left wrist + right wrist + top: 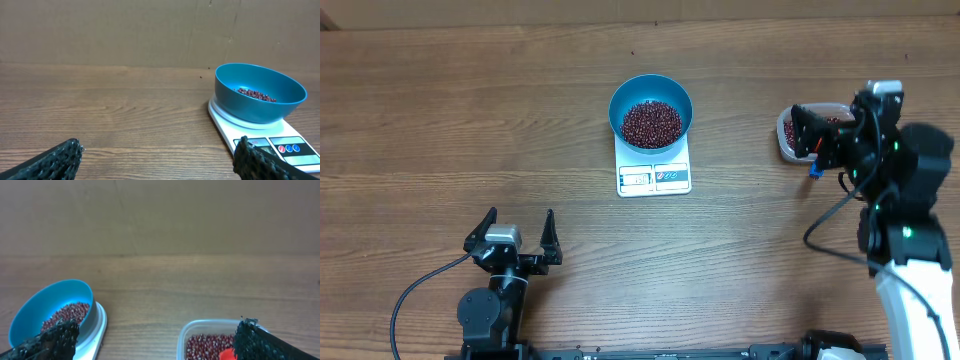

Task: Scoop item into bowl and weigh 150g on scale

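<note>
The blue bowl stands on the white scale at the table's middle back and holds a layer of dark red beans. My left gripper rests near the front left, open and empty, well short of the scale. In the left wrist view the bowl and the scale lie ahead to the right of the gripper. My right gripper hangs open over a clear tub of beans at the right. In the right wrist view that gripper holds nothing between its fingers.
The clear tub holds more beans, and a small red object lies among them. A blue piece shows just below the right gripper. Bare wooden table lies between scale and tub.
</note>
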{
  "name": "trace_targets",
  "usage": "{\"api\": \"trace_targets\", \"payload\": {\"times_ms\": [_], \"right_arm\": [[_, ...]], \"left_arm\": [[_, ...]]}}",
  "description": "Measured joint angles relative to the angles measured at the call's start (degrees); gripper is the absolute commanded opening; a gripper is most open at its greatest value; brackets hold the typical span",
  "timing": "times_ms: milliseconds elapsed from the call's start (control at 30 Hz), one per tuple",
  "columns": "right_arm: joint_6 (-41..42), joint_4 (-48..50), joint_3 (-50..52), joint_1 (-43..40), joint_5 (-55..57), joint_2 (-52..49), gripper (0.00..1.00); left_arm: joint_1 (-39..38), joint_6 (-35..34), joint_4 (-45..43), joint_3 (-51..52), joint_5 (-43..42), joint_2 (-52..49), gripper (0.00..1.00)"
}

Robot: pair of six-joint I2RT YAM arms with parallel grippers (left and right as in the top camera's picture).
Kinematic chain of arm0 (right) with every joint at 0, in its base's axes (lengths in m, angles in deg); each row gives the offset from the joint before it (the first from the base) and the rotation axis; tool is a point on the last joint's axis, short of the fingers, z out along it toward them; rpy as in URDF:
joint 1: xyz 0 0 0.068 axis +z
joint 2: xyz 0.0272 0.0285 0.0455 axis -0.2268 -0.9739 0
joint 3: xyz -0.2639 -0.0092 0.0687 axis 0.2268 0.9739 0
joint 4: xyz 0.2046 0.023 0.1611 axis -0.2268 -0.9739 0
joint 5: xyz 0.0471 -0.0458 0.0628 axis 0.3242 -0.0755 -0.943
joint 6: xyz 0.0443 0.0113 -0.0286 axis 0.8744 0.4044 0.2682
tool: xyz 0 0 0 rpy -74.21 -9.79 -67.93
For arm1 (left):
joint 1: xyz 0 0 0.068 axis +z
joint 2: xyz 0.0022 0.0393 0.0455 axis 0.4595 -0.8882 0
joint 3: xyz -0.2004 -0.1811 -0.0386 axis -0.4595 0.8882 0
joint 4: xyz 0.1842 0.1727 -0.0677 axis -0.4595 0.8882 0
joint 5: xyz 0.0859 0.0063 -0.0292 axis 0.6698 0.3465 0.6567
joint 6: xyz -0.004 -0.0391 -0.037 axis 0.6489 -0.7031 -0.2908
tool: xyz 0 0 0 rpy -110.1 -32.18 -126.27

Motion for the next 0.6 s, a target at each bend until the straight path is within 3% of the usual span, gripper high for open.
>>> {"api": "trace_targets", "payload": {"times_ms": [400,600], "right_arm": [[0.7,16.2,20.3,0.0,-0.2,15.9,1.0],[3.5,30.6,32.1,0.0,-0.2,22.3,1.0]], "left_arm": [[0.0,0.0,0.0,0.0,0.0,0.0,0.99],[0.0,0.0,0.0,0.0,0.0,0.0,1.0]]}}
